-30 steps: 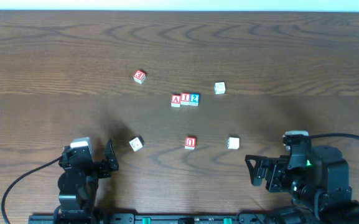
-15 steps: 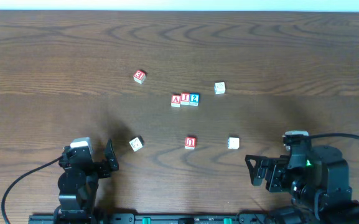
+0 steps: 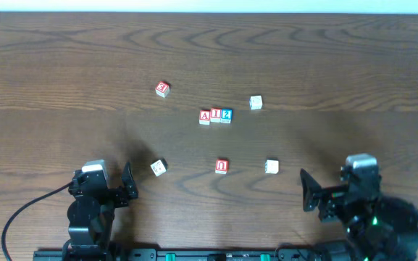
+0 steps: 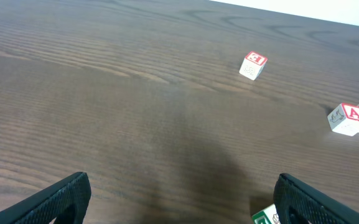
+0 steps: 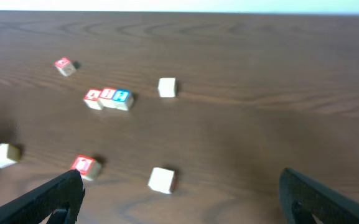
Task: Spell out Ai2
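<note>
At the near edge of the wooden table (image 3: 339, 65) the left gripper (image 3: 127, 185) rests low with its fingers spread wide and nothing between them. The right gripper (image 3: 308, 194) is moving high above the table at the near right, its fingers parted and empty, though its own wrist view is blurred. Just beyond them lies a loose line of three separate cubes: the left whitish cube (image 3: 158, 167), near the left gripper's fingertips, then the near red cube (image 3: 222, 166), then the near-right whitish cube (image 3: 271, 166). Farther on, about mid-table, the task's three cubes stand in a tight row with sides touching: the red A cube (image 3: 205, 117), the red I cube (image 3: 215, 114) and the blue 2 cube (image 3: 226, 115), left to right, well apart from both grippers. Beyond that row sit two loners: the far whitish cube (image 3: 256, 102) to its right and the far red cube (image 3: 163, 88) to its left.
</note>
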